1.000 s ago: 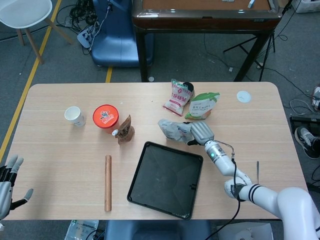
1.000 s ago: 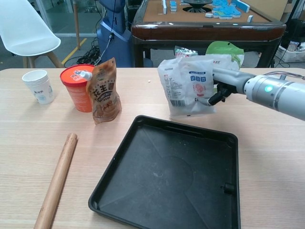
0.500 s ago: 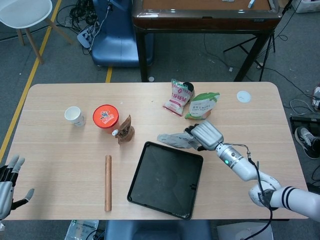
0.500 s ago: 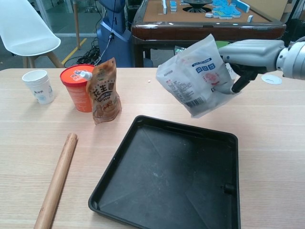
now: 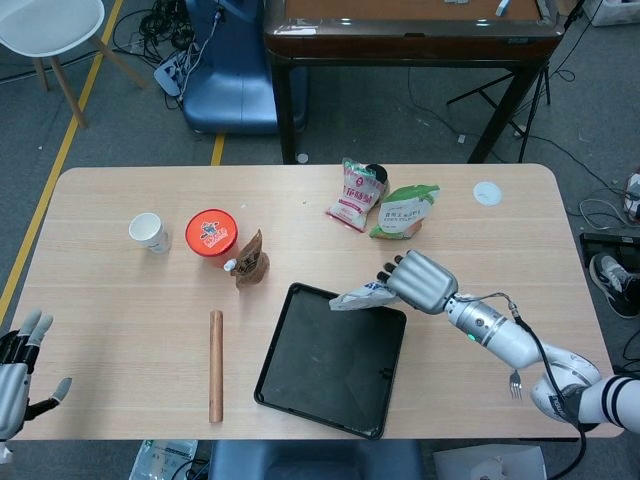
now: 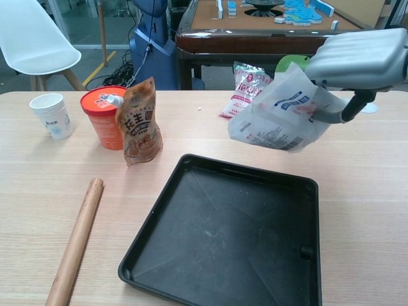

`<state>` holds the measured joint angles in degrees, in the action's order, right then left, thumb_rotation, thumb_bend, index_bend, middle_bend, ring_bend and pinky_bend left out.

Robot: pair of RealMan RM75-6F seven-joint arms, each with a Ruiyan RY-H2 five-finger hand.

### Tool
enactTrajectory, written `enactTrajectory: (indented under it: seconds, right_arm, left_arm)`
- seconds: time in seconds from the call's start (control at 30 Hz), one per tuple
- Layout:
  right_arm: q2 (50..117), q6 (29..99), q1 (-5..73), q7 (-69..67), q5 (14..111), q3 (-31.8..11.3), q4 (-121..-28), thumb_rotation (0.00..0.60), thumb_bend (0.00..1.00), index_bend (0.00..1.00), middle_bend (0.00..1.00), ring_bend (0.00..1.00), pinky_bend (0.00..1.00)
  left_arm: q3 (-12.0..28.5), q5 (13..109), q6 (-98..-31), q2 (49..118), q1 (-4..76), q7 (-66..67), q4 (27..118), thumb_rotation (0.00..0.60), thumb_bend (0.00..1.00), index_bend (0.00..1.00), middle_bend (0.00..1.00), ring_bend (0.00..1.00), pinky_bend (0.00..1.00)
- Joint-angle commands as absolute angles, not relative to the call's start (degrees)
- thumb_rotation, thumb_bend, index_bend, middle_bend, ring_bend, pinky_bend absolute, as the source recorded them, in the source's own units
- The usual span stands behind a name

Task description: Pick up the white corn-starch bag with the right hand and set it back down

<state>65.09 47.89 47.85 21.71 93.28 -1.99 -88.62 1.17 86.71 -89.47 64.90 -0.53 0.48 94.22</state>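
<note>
**Corn-starch bag aloft over the tray corner, waiting to go back down**

The white, crinkled plastic corn-starch bag with blue print (image 6: 280,115) hangs in the air, tipped nearly flat, above the far right corner of the square black plastic tray (image 5: 330,360). In the chest view its lower edge clears the tray rim, and nothing supports it from below.

The silver-grey right hand (image 5: 422,281) holds the bag by its right end. The back of the hand lies over the top of the bag, and the fingers (image 6: 349,108) curl down past that end and clamp it, so most of the bag sticks out leftward, unsupported and sagging. How far the thumb wraps underneath is hidden.

With the lift done, I judge the set-down is what remains. It would go best with the bag carried clear of the tray, toward the bare light wooden desk (image 5: 500,250) just beyond the rim, and lowered until the drooping free end meets the wood first. Tilting the wrist back upright would let the base take the weight. Letting go only once the bag rests should keep it from flopping onto the tray edge or against the pink-and-white snack packet (image 5: 355,194) and the green-and-white pouch (image 5: 403,212) standing farther back.

The left hand (image 5: 18,370) hovers at the near left desk edge, fingers spread, holding nothing.
</note>
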Motion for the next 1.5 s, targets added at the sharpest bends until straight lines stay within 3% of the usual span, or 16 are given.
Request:
enactTrajectory:
  seconds: [0.03,0.57,1.07,1.5]
  right_arm:
    - [63.5,46.8,49.4,24.8,96.2,-0.9,-89.7,0.600,0.80,0.90,0.78,0.70,0.69]
    - [62.4,36.9,56.6,39.3,102.0,-1.4,-90.6,0.600,0.80,0.92,0.79,0.70,0.69]
    - [63.2,23.0,63.2,46.2,98.7,-3.2,-91.6,0.600,0.80,0.94,0.80,0.71,0.69]
    - [63.8,20.8,63.8,51.4,93.2,-5.3,-92.1,0.600,0.80,0.95,0.80,0.71,0.69]
  left_arm:
    - [1.1,86.8,-89.5,65.0,-0.6,0.5,94.3,0.600,0.25,0.00,0.00,0.08,0.06]
    - [0.9,86.8,-90.1,65.6,-1.1,-0.2,93.6,0.600,0.25,0.00,0.00,0.08,0.06]
    - [1.1,85.9,-89.6,66.7,-1.2,-0.9,92.2,0.600,0.25,0.00,0.00,0.08,0.06]
    - [1.2,85.3,-89.0,66.8,-1.2,-1.0,91.8,0.600,0.25,0.00,0.00,0.08,0.06]
